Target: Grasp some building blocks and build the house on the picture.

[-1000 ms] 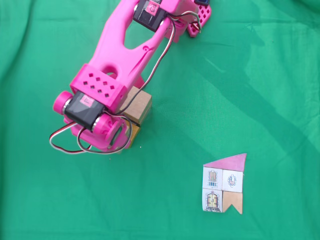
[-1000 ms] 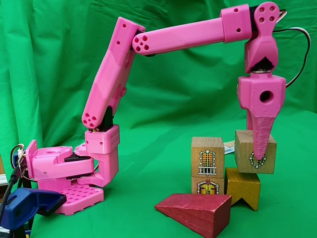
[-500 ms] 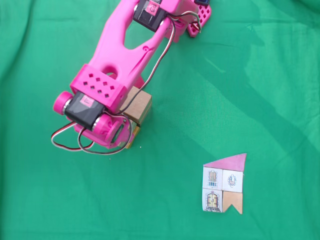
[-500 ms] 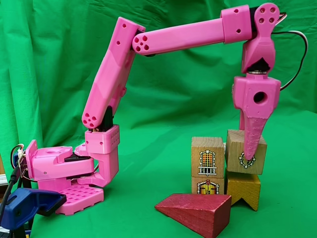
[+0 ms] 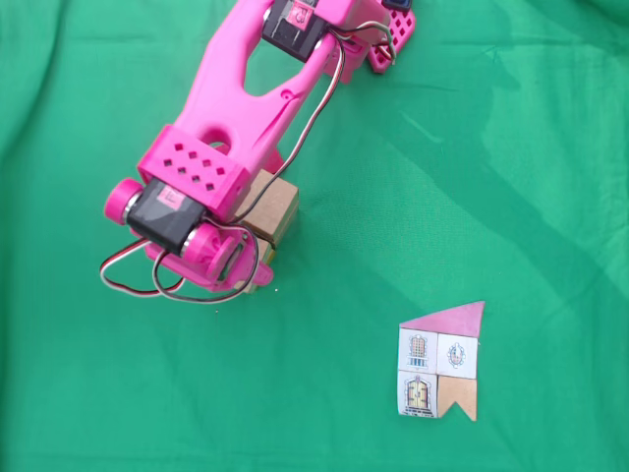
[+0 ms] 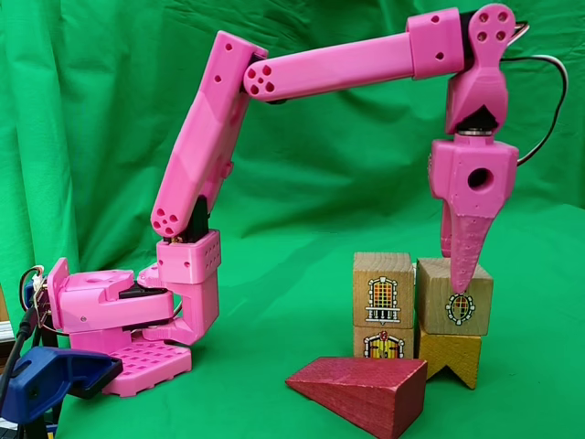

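Pink arm (image 6: 302,73), green cloth (image 5: 491,147), seemingly dark-red wedge (image 6: 361,391)

Green cloth (image 5: 511,147) covers my whole work surface, creased, with soft shadows across it. Same green cloth hangs as wrinkled backdrop (image 6: 82,110) behind me in a fixed view. Blue clamp (image 6: 46,380) sits at lower left corner there, dark cable beside it.

Cube set down on the stack
The pale cube (image 6: 454,297) is lowered from its tilted, raised position onto the tan block (image 6: 450,355).
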Robot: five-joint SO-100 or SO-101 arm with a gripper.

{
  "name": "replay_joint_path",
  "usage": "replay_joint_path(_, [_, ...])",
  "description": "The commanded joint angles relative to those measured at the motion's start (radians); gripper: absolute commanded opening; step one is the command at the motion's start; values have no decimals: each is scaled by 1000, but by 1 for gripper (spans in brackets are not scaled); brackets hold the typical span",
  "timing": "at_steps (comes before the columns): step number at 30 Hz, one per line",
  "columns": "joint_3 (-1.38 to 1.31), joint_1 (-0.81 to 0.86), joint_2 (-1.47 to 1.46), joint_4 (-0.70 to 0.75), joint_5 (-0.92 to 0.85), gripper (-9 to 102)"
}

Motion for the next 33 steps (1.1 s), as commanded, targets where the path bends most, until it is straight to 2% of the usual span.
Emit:
replay_joint_path(1, [-6,11,109,15,-5,36])
replay_joint_path(16, [184,229,385,14,9,36])
replay_joint_path(26, [362,373,417,8,2,37])
replay_joint_path(33, [411,387,396,-3,9,36])
